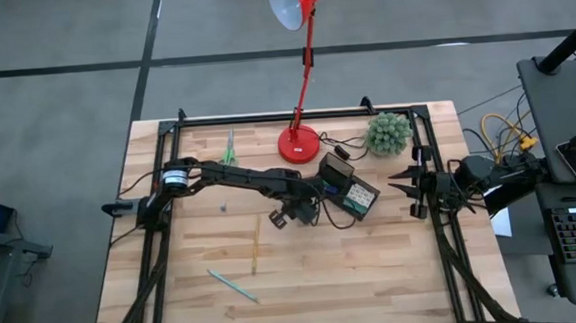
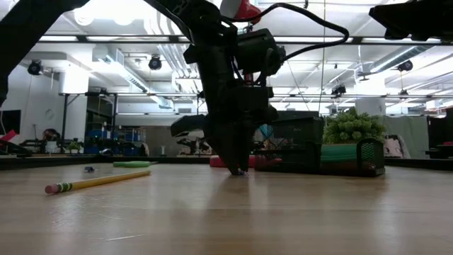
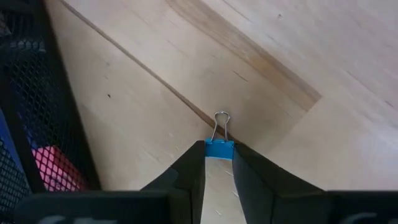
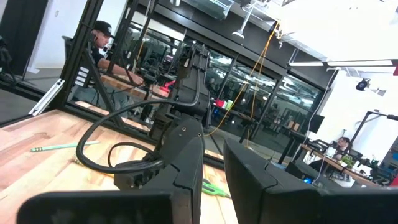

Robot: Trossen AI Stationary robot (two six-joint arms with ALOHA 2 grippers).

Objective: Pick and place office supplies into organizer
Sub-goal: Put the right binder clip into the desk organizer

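Note:
My left gripper stands on the table just near-left of the black mesh organizer, fingers pointing down, shut on a small blue binder clip. In the low view, the left gripper reaches the tabletop. The organizer's mesh wall shows a pink item inside. A yellow pencil, a teal pen and green-handled scissors lie flat on the wood. My right gripper waits mostly closed at the table's right edge. My left gripper pinches the blue binder clip by its blue body between the two fingertips, coming from above and pointing down. The clip's wire handles stick out beyond the fingertips. The fingertips are down at the tabletop; whether the clip is lifted clear I cannot tell.
A red desk lamp stands on its base at the far side, with a green ball-shaped plant to its right and a black cable between them. A small piece lies left of the gripper. Bare wood spans the near half around the pen.

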